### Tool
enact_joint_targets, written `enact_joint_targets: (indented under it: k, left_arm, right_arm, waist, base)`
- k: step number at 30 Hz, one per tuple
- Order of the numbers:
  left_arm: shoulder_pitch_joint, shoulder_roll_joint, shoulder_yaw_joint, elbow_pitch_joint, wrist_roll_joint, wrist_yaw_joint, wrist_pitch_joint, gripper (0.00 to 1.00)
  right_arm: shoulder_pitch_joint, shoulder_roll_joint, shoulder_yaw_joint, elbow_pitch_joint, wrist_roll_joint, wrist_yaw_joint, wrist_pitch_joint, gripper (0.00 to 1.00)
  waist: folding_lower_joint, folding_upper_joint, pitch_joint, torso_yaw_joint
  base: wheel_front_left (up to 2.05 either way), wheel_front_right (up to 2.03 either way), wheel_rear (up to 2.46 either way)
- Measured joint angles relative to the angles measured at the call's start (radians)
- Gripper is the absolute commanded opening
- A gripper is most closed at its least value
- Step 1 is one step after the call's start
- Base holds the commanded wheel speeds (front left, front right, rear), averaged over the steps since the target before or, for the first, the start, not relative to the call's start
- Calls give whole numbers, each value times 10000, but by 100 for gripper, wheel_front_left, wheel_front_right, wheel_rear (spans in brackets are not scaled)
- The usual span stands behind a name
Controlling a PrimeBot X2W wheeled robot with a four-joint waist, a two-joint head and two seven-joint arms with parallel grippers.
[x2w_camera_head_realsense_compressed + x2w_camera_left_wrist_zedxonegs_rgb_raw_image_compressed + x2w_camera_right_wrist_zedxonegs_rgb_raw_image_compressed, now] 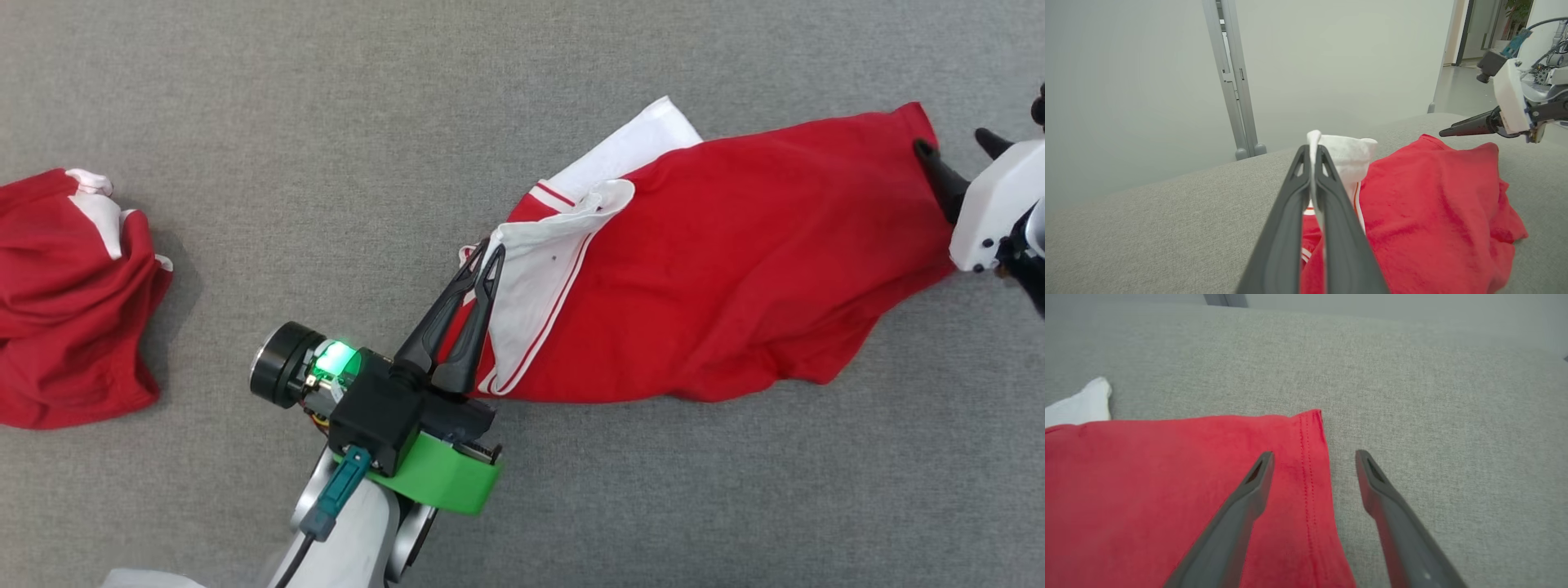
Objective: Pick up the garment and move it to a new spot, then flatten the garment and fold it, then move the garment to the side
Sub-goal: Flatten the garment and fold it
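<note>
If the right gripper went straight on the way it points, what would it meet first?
The right gripper, jaws open, would likely meet the hem of the garment first, then the grey surface; its fingers are low, close to the surface.

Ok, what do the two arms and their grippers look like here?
Left gripper: long dark tapered fingers on a black block, lit green light, black cylinder, bright green collar, teal connector with a dark cable, pale forearm. Right gripper: the same dark fingers, on a white housing.

Grey woven surface (571, 506) spreads wide; behind it a pale wall (1351, 61), a grey metal post (1231, 77).
</note>
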Motion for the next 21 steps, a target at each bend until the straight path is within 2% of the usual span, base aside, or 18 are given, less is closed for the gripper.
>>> enact_joint_targets:
  k: [2, 5, 17, 19, 20, 21]
  left_arm:
    - [-16, -2, -12, -36, 21, -10, 2, 0]
    - [-58, -12, -48, -90, 79, -19, 0, 0]
    - [-92, -48, -224, -63, 58, -17, 2, 0]
    - [-99, -50, -240, -48, 50, -8, 2, 0]
    - [-106, -54, -242, -38, 48, -8, 2, 0]
    - [-112, -54, -238, -31, 48, -6, 2, 0]
  right_arm:
    - [-444, -128, 180, 447, -197, 0, 708, 100]
    - [-946, -151, 307, 769, -311, 0, 1093, 100]
    - [-1942, -2, 909, 1929, -487, 0, 1156, 100]
    - [-2012, 23, 1070, 1985, -487, 0, 1129, 48]
    - [-2038, 21, 1162, 1981, -481, 0, 1099, 0]
    - [-2054, 21, 1237, 1971, -477, 0, 1041, 0]
  waist:
    - [0, 0, 137, 119]
    - [0, 0, 292, 281]
    - [0, 0, 678, 757]
    - [0, 0, 698, 783]
    - [0, 0, 706, 791]
    - [0, 0, 711, 792]
  base:
    - [0, 0, 0]
    - [0, 0, 0]
    - [0, 0, 0]
    - [0, 0, 0]
    - [0, 0, 0]
    - [0, 0, 0]
